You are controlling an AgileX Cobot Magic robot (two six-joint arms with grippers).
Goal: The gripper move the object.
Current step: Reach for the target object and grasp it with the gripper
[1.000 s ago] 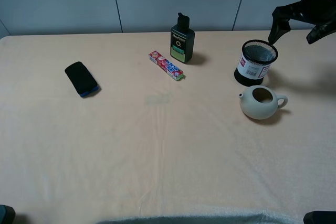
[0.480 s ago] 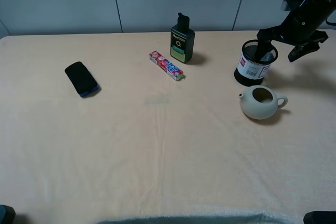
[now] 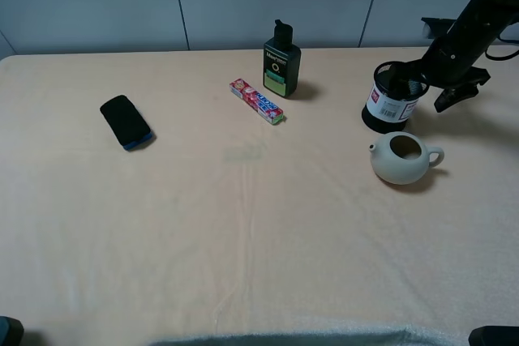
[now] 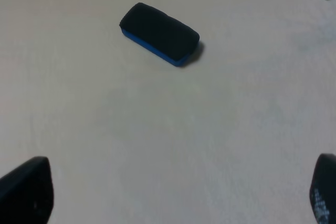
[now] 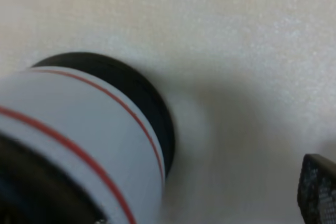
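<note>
Teapot (image 3: 401,159) just beside mesh cup (image 3: 392,100); bottle (image 3: 281,63), candy pack (image 3: 256,101) well apart.

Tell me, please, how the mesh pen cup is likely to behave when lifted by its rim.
The pen cup is open wire mesh, so probably light yet fairly stiff. Held by one wall, which the right gripper appears to straddle, it may tilt, and the teapot stands close by.

The right pincer (image 3: 427,91) is matte black, angular, with two dark fingers (image 3: 450,96).
</note>
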